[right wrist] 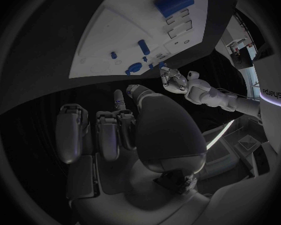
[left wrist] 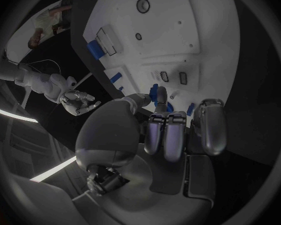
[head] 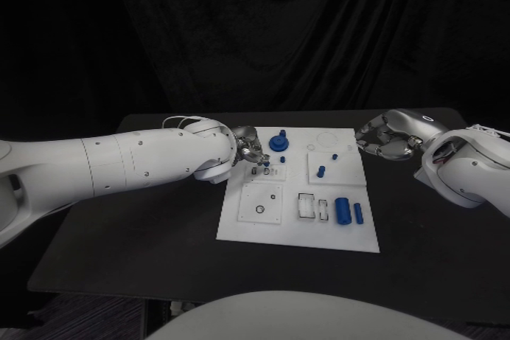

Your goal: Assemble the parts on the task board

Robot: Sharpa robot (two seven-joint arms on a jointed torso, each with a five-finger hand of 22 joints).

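The white task board (head: 239, 229) lies mid-table. My left hand (head: 250, 150) hovers over its far left corner with fingers curled in, next to a blue round knob part (head: 278, 141). In the left wrist view the thumb tip of my left hand (left wrist: 165, 130) lies beside a small blue peg (left wrist: 154, 92); a grip cannot be made out. My right hand (head: 388, 137) hangs off the board's far right corner, loosely cupped and holding nothing. A big blue cylinder (head: 342, 209) and a thin blue piece (head: 358, 213) lie near the board's right edge. Two small pegs (head: 320, 170) stand on a raised tile.
Rectangular slots (head: 306, 206) and a square plate with a ring (head: 262, 205) take up the board's near half. A ring outline (head: 329, 140) marks the far right corner. Black table (head: 138, 229) surrounds the board on all sides.
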